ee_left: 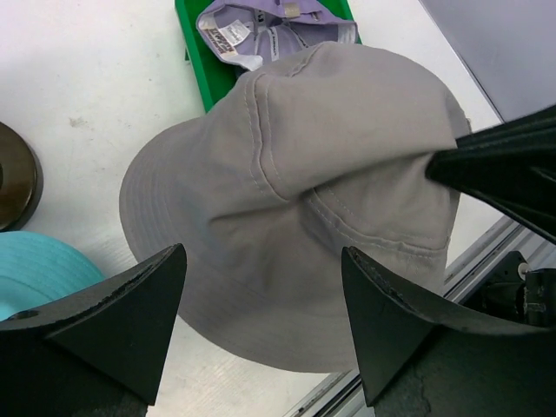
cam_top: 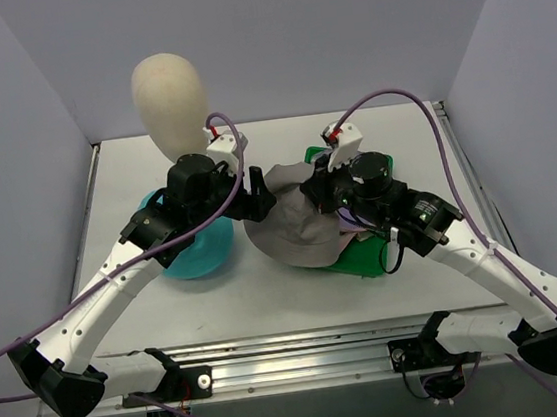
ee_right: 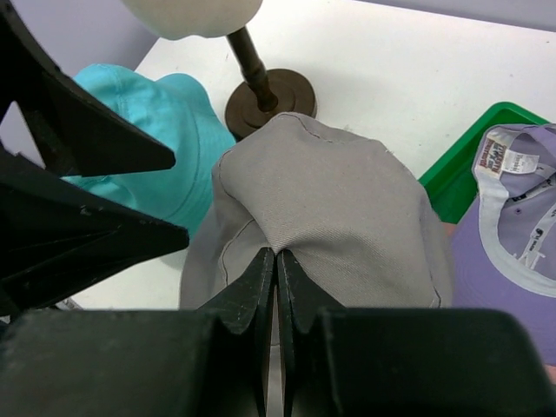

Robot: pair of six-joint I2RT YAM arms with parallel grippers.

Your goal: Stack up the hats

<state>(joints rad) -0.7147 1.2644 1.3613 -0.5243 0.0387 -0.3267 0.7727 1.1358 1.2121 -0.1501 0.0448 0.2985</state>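
Observation:
The grey floppy hat point(cam_top: 291, 232) is held up above the middle of the table, its right side over the green tray. My right gripper point(ee_right: 276, 256) is shut on a pinch of its crown fabric point(ee_right: 330, 195); it shows in the top view point(cam_top: 317, 194). My left gripper point(ee_left: 261, 295) is open and empty, hovering at the grey hat's point(ee_left: 295, 200) left edge in the top view point(cam_top: 257, 193). The lilac cap point(ee_right: 512, 217) lies upside down in the tray, partly under the grey hat, and shows in the left wrist view point(ee_left: 261, 30). The pink cap is hidden.
A teal hat point(cam_top: 203, 249) lies left of the grey hat, under the left arm. The cream mannequin head point(cam_top: 167, 95) on its brown stand point(ee_right: 261, 91) is at the back left. The green tray point(cam_top: 370, 256) sits centre-right. Walls close in both sides.

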